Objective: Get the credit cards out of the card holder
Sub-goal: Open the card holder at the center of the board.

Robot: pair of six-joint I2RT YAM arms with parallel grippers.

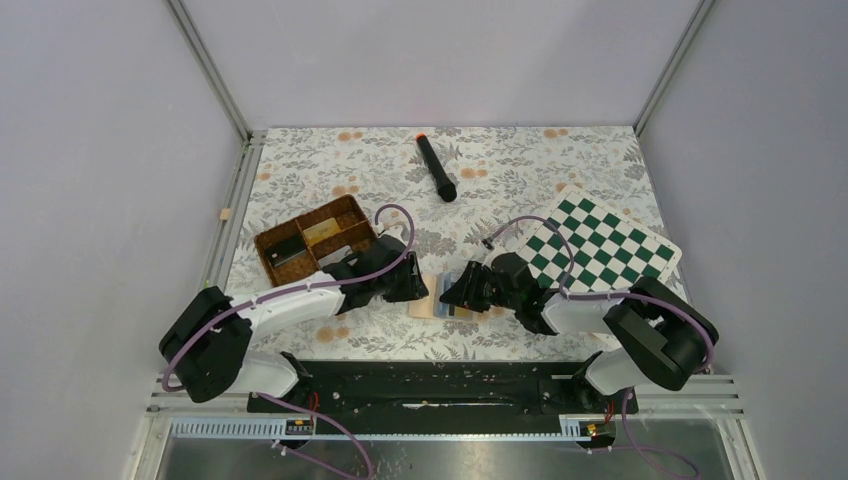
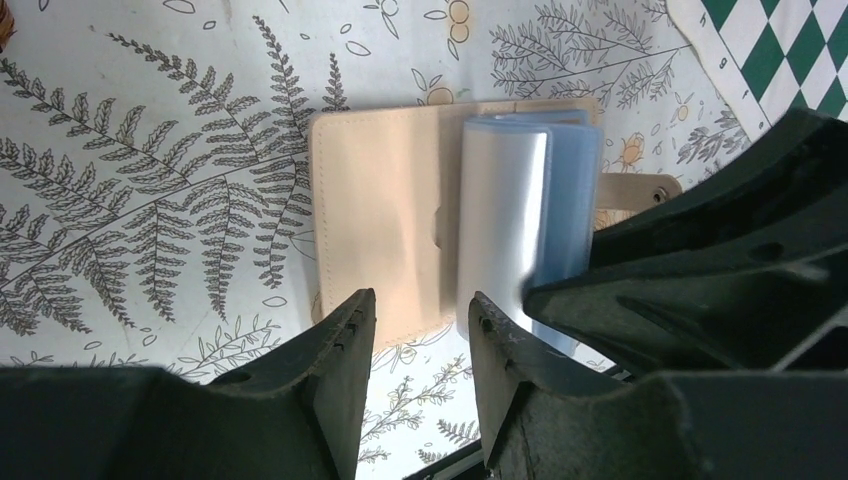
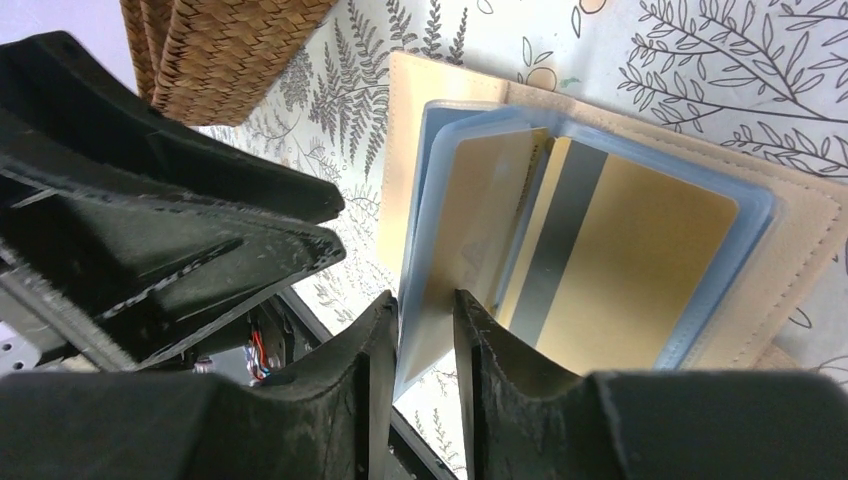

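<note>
The tan card holder (image 1: 428, 302) lies open on the flowered table between both grippers. Light blue see-through leaves (image 2: 560, 190) stand up from its middle. A yellow-gold credit card with a dark stripe (image 3: 640, 270) lies flat inside one leaf. A second gold card sits in the raised leaf (image 3: 470, 240). My right gripper (image 3: 425, 305) is open, its narrow jaws standing either side of that raised leaf's lower corner. My left gripper (image 2: 420, 315) is open over the near edge of the holder's bare left flap (image 2: 380, 200), with nothing between its fingers.
A brown woven partitioned basket (image 1: 315, 240) stands just behind the left arm. The green-white chequered board (image 1: 600, 245) lies behind the right arm. A black stick with an orange tip (image 1: 436, 168) rests at the back. The black base rail (image 1: 430, 385) runs close in front.
</note>
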